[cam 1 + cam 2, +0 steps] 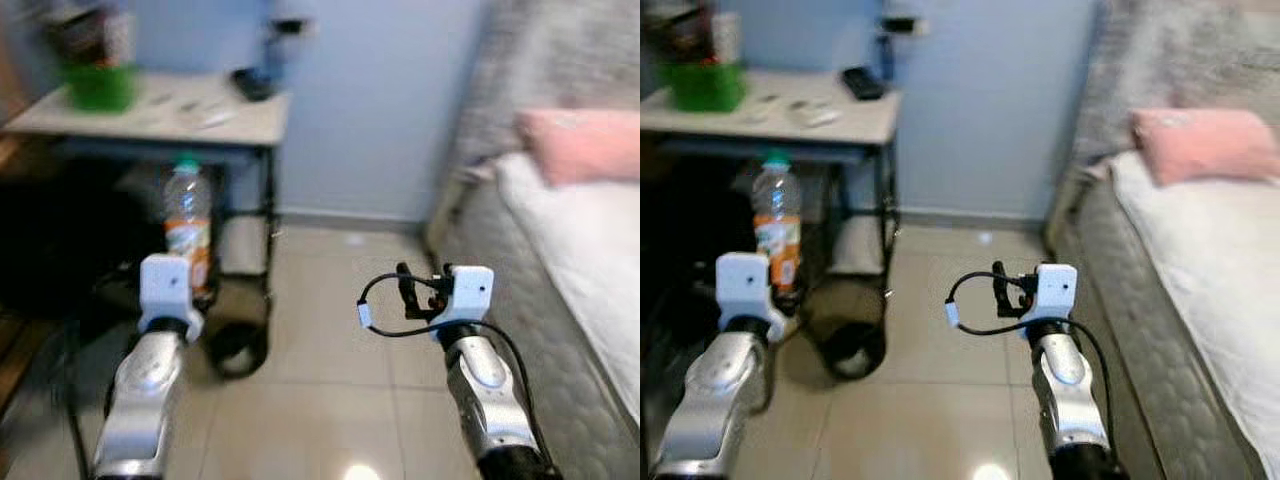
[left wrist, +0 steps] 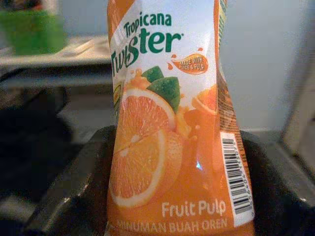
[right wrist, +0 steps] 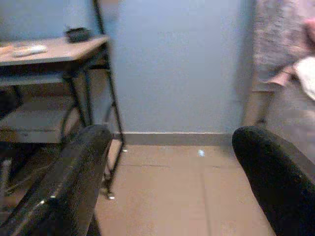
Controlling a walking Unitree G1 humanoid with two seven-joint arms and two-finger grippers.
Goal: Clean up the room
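Left tool (image 2: pixel 167 196) clamps orange-juice bottle (image 1: pixel 187 222) upright at label, left, near the tabletop (image 1: pixel 150 115); looks light, thin-walled, slick film, so grip mid-body gently. Right tool (image 3: pixel 172 177) spread, empty

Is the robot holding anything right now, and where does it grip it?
Yes. The left gripper holds an orange drink bottle upright, its fingers clamped on either side of the labelled lower body. The right gripper is open and holds nothing.
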